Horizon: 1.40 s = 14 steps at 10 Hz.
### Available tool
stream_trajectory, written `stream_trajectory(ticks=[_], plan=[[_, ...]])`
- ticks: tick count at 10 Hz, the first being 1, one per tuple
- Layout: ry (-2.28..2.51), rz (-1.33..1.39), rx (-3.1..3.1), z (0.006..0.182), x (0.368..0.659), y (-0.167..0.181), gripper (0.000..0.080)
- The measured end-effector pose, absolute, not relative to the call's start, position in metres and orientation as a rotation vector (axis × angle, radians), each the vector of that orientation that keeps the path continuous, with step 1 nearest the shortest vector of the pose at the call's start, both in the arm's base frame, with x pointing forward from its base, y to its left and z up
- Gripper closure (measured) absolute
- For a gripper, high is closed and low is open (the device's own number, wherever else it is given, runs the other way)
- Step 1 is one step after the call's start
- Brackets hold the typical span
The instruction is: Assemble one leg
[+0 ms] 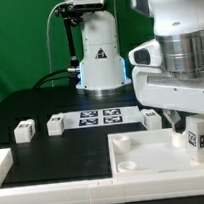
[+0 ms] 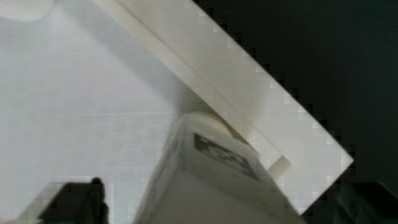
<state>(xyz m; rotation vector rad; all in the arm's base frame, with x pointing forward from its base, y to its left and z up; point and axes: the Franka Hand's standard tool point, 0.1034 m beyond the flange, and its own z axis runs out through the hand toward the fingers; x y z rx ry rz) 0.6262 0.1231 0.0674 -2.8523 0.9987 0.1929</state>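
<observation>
My gripper is at the exterior view's right, low over the near right corner of the large flat white panel. It is open around the leg, a small white post with a black-and-white tag on its side, standing upright on the panel. In the wrist view the leg stands between my dark fingers, over the panel near its raised edge.
The marker board lies behind the panel. Three more small tagged white posts lie on the dark table: two at the left and one by the board's right end. My own robot base stands at the back.
</observation>
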Motion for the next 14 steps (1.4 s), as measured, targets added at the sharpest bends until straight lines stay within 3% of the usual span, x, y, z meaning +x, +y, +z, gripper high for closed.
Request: stream_trajectory(ticks=[5,9,10,11,12,13,14], plan=[[0.124,0.128,-3.016,0.0670,0.6268,0.1212,0.0150],[-0.114,0.113,-3.013,0.0667,0.6272,0.1176,0.0150],[-0.114,0.113,-3.013,0.0667,0.6272,0.1175,0.0263],[-0.114,0.113,-3.013,0.0667,0.6272,0.1174,0.0263],[-0.114,0.113,-3.013,0.0667,0.6272,0.1174,0.0413],[-0.110,0.113,-3.013,0.0667,0.6273,0.1171,0.0509],[-0.040,0.118,-3.016,0.0667,0.6273,0.1171,0.0509]])
